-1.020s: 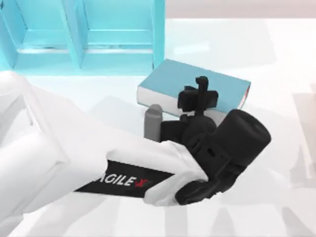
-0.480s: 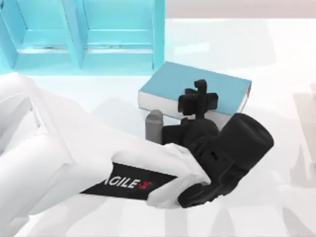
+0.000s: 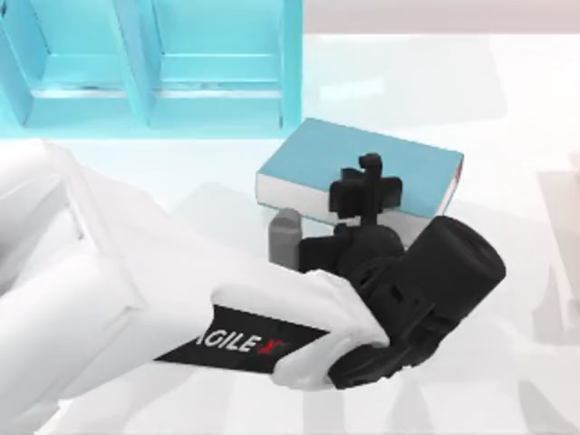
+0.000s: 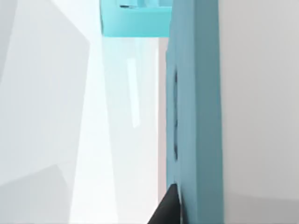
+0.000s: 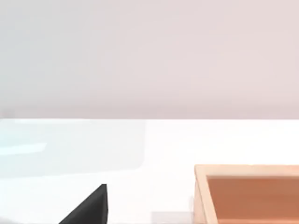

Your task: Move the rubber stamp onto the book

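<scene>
One arm, my left, reaches across the table (image 3: 517, 109) from the top view's left side, and its white forearm with the black AgileX label covers much of the near area. The left gripper (image 3: 367, 184) holds the book (image 3: 308, 159), at the near part of the teal cover and a little to the right of its middle. This gripper is pinching the book, though the black wrist hides it from above. I cannot tell where the rubber stamp is.

The book is held in my left gripper near the middle of the top view, slightly turned, with its white page edges toward the near side. Behind it and to the left stands the light-blue shelf unit (image 3: 217, 63), close to the book's far corner. A small grey upright part of the left arm's wrist shows just beside the book's near edge.

From the left wrist camera, the book's cover (image 4: 196, 116) is very close, with the shelf unit (image 4: 135, 18) farther off.

The right wrist camera looks over white table (image 5: 154, 144) toward an orange-brown open box (image 5: 247, 193). The right gripper's state I cannot tell either.
</scene>
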